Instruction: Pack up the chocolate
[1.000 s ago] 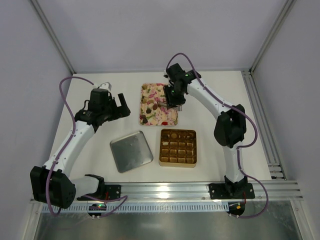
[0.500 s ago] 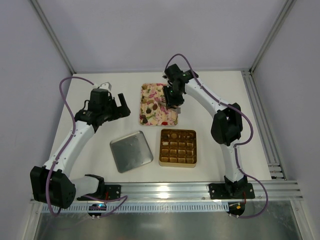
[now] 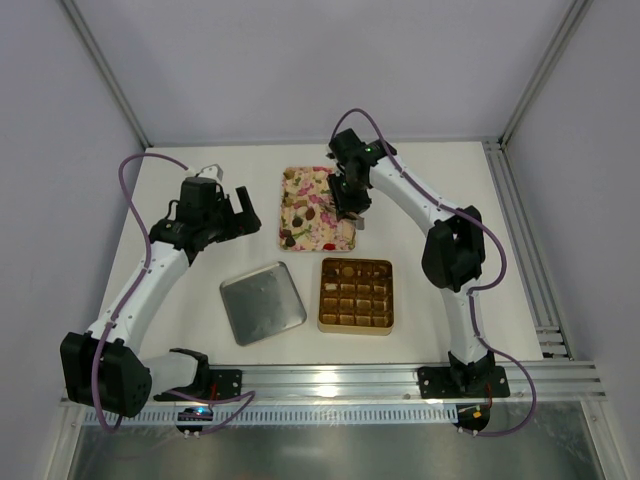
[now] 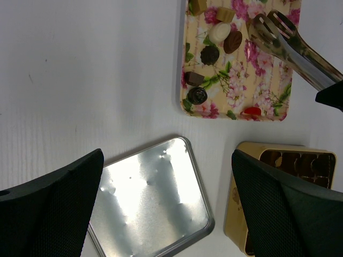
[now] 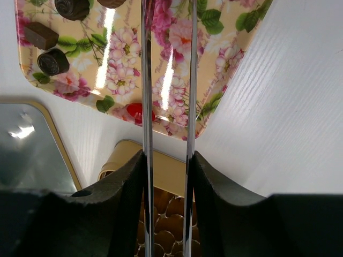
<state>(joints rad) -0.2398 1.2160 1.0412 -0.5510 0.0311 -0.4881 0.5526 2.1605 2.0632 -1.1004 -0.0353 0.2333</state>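
Several chocolates [image 3: 308,213] lie on the pink floral tray [image 3: 300,238]: brown rounds and lumps [image 4: 209,54], one white, one red [image 5: 136,112]. My right gripper [image 3: 350,200] is shut on metal tongs [image 5: 146,80] and holds them over the tray's right half. In the left wrist view the tongs' tips [image 4: 268,29] stand slightly apart and empty beside a brown chocolate [image 4: 232,42]. The gold box with grid cells [image 3: 356,295] stands in front of the tray. My left gripper [image 3: 240,212] is open and empty, left of the tray.
A silver metal lid [image 3: 262,302] lies left of the gold box, under my left gripper [image 4: 166,155]. The tray's near edge [image 5: 177,128] lies close to the box's far rim [image 5: 166,160]. White table all around.
My right gripper with the tongs has shifted slightly left over the tray. The left arm has not moved.
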